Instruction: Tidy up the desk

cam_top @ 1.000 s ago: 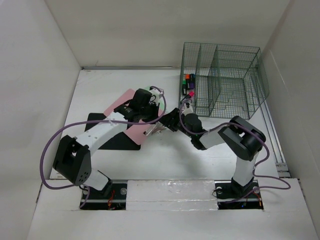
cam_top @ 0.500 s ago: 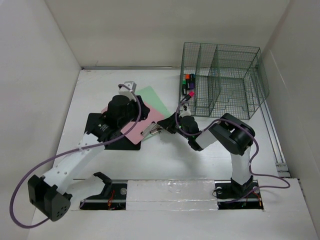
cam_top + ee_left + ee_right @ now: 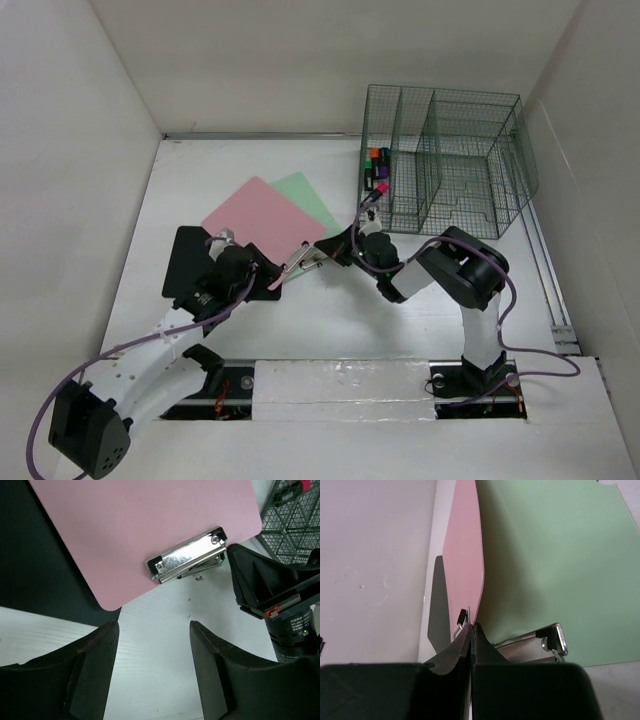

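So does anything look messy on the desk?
Yes: the pink clipboard lies crooked across the black board and the green board, an untidy fanned pile on the desk.

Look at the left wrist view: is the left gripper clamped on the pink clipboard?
No, the left gripper stands open over the desk, and the pink clipboard lies beyond its fingertips, not between them.

No legible text, seemingly anywhere
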{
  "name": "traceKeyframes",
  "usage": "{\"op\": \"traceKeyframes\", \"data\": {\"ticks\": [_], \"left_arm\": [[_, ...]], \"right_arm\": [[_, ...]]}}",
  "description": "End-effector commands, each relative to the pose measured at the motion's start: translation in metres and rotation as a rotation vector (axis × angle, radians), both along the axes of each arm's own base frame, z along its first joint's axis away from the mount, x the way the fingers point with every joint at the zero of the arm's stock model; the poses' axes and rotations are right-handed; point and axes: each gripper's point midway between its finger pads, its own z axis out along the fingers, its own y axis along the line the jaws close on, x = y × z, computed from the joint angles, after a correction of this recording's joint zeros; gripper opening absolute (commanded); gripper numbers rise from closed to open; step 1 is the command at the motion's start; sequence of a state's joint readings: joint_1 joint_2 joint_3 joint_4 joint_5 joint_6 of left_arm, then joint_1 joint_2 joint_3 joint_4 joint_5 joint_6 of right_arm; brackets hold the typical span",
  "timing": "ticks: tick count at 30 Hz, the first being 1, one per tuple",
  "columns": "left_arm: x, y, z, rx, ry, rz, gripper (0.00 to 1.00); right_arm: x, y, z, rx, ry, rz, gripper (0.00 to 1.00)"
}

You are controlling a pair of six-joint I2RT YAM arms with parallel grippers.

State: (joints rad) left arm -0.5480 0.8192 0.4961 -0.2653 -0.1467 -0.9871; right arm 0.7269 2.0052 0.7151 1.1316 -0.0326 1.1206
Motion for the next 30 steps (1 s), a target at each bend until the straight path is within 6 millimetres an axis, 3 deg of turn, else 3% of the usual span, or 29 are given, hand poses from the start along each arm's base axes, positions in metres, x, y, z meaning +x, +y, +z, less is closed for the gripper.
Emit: {"op": "traceKeyframes", "data": {"ticks": [1, 4, 11, 12, 16, 23, 25, 27, 28, 30], "left_arm": [[0.0, -0.003, -0.011, -0.103, 0.016, 0.081, 0.56], [0.004, -0.009, -0.013, -0.116, -0.005, 0.055, 0.57], [0.035, -0.032, 0.008, 0.033, -0.133, -0.134, 0.56], [0.039, -0.045, 0.014, 0.067, -0.139, -0.182, 0.56], [0.037, -0.064, 0.0, 0.101, -0.072, -0.249, 0.56], [0.057, -0.068, 0.016, 0.09, -0.186, -0.223, 0.51], [0.057, -0.066, 0.007, 0.116, -0.165, -0.221, 0.5], [0.055, -0.062, -0.011, 0.148, -0.118, -0.217, 0.49], [0.054, -0.062, -0.016, 0.152, -0.109, -0.222, 0.48], [0.051, -0.061, -0.029, 0.156, -0.086, -0.222, 0.44]], "right_arm": [[0.001, -0.002, 0.03, 0.062, -0.093, -0.008, 0.0], [-0.003, -0.004, 0.027, 0.059, -0.091, -0.002, 0.0], [-0.022, -0.019, 0.015, 0.043, -0.072, 0.008, 0.0], [-0.025, -0.022, 0.015, 0.046, -0.075, 0.008, 0.0], [-0.044, -0.038, 0.012, 0.032, -0.07, 0.012, 0.0], [-0.083, -0.06, -0.015, 0.006, 0.003, 0.036, 0.0], [-0.088, -0.065, -0.018, 0.01, 0.006, 0.035, 0.0], [-0.091, -0.066, -0.025, -0.008, 0.025, 0.038, 0.06], [-0.091, -0.066, -0.027, -0.012, 0.03, 0.043, 0.21], [-0.094, -0.059, -0.026, 0.0, 0.021, 0.067, 0.34]]}}
